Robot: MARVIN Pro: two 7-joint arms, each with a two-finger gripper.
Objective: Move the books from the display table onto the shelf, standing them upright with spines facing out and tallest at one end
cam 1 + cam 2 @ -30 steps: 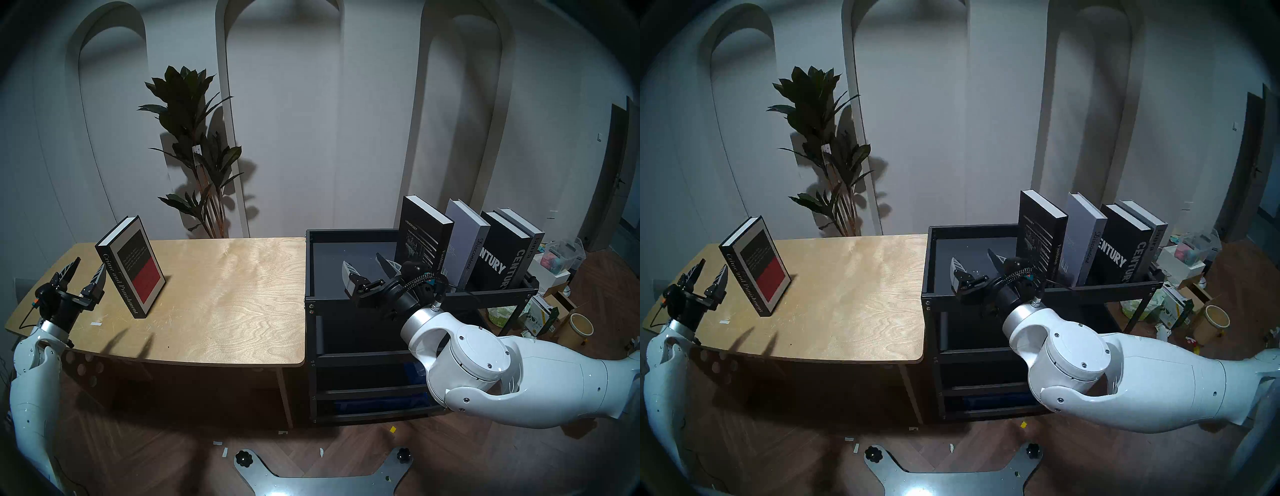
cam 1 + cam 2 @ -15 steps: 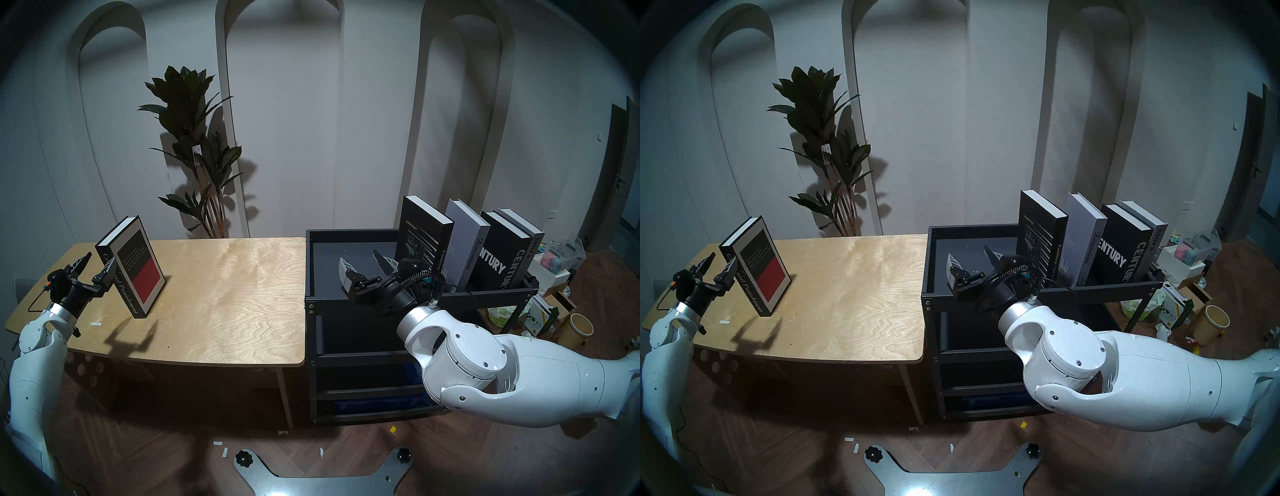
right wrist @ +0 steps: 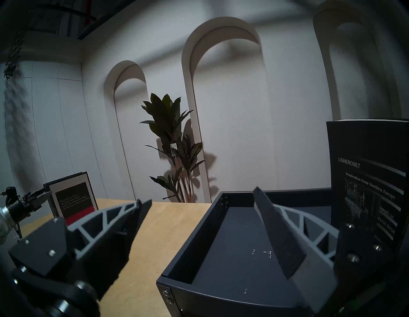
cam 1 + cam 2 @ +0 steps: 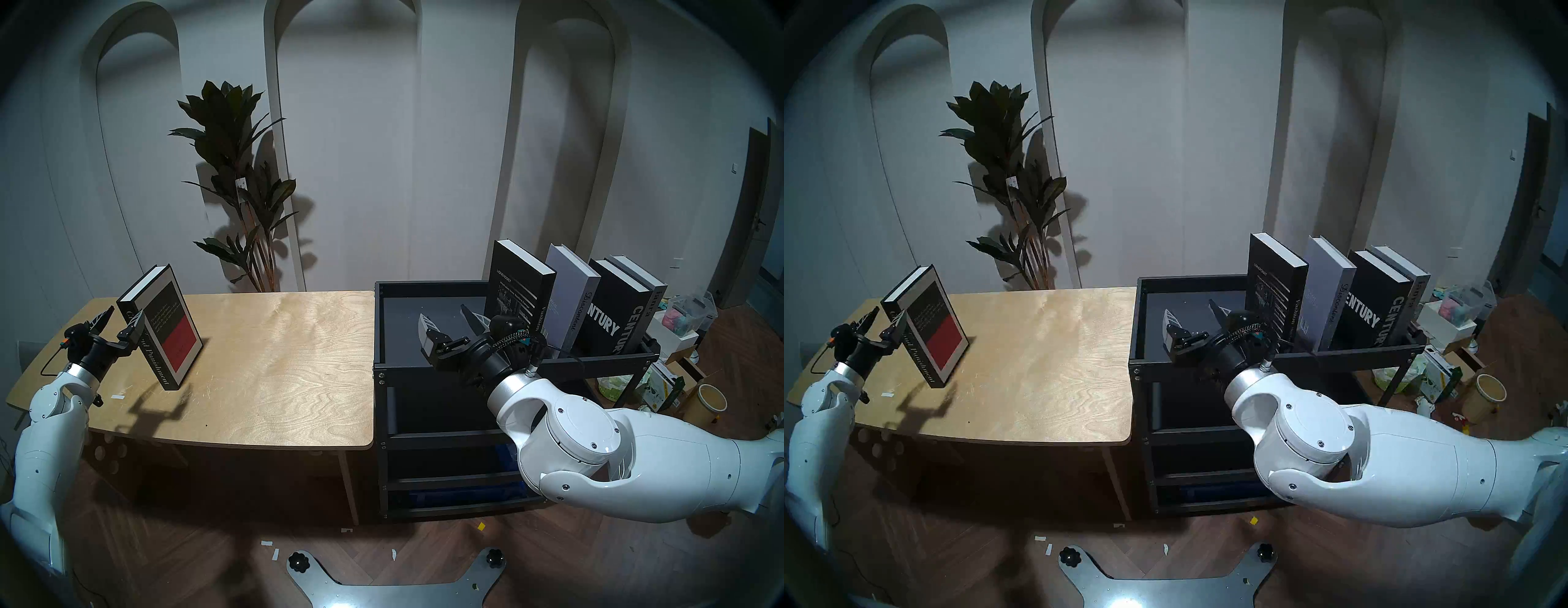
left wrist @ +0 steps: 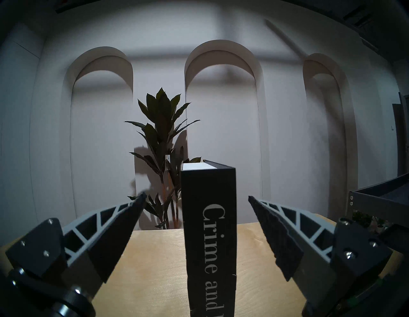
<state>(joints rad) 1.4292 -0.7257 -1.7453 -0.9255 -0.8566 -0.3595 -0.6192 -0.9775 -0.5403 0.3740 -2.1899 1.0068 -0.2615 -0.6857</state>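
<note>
On light plywood display table (image 4: 271,352), beside black metal shelf cart (image 4: 428,373) already carrying four upright hardcovers (image 4: 572,305): upright black Crime and Punishment hardcover (image 5: 209,232) between spread left gripper (image 5: 197,199) jaws, liable to topple if nudged; right gripper (image 4: 445,322) wide, empty; contact unclear.

The Crime and Punishment book (image 5: 209,239) is standing upright between the spread fingers of the left claw (image 5: 197,198), with open gaps on both sides of its spine. Right of that book, the desk (image 4: 275,361) is lying bare up to the shelf (image 4: 428,363), whose near half is offering room beside the Fashion book (image 4: 515,293).
</note>
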